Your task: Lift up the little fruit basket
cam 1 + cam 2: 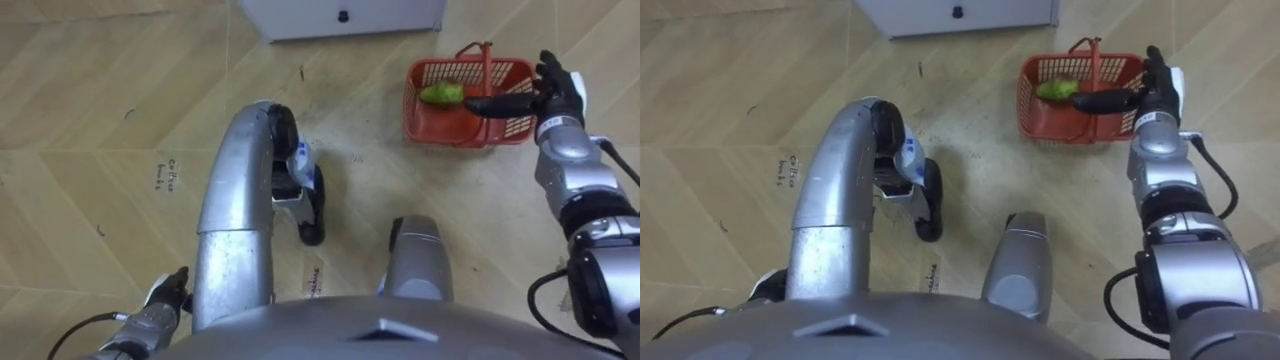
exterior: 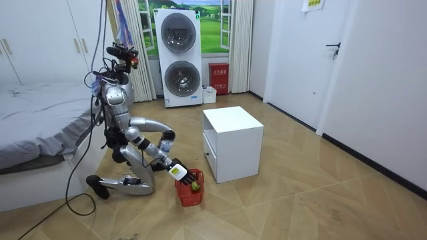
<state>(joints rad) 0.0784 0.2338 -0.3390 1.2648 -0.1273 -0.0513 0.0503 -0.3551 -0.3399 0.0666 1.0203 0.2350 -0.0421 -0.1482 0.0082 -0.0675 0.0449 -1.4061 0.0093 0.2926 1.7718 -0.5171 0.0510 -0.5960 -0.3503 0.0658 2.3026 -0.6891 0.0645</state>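
Fruit basket (image 1: 440, 125) on the floor (image 1: 100, 80), at one o'clock from the robot.
Right robot hand (image 1: 558, 95) is released, fingers straight, at its three o'clock rim. Green fruit (image 1: 441, 94) lies inside. Left robot hand (image 1: 165, 298), seven o'clock: open.

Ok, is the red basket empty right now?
No, a green fruit lies inside the red basket, near its left wall.
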